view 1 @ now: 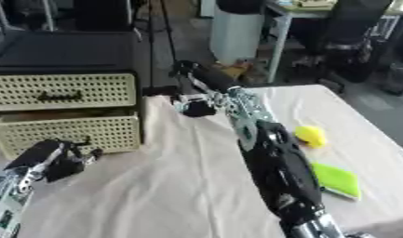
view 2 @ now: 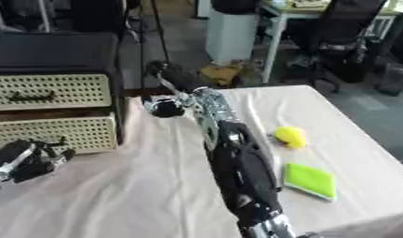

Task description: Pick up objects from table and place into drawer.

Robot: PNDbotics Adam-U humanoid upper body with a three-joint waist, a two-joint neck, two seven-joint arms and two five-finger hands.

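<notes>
The right arm is stretched from the lower edge toward 11 o'clock across the cloth-covered table (view 1: 155, 186), and the right hand (view 1: 194, 108) is seen near the table's far edge, beside the drawer unit (view 1: 66, 111); whether its fingers are curled or straight cannot be told. The left hand (view 1: 62, 160) is seen at 8 o'clock, fingers curled, nothing visibly held, just before the lower drawer (view 1: 70, 132), which is pulled slightly out. A yellow object (view 1: 311, 136) and a green flat object (view 1: 336, 179) lie at 4 o'clock, apart from both hands.
</notes>
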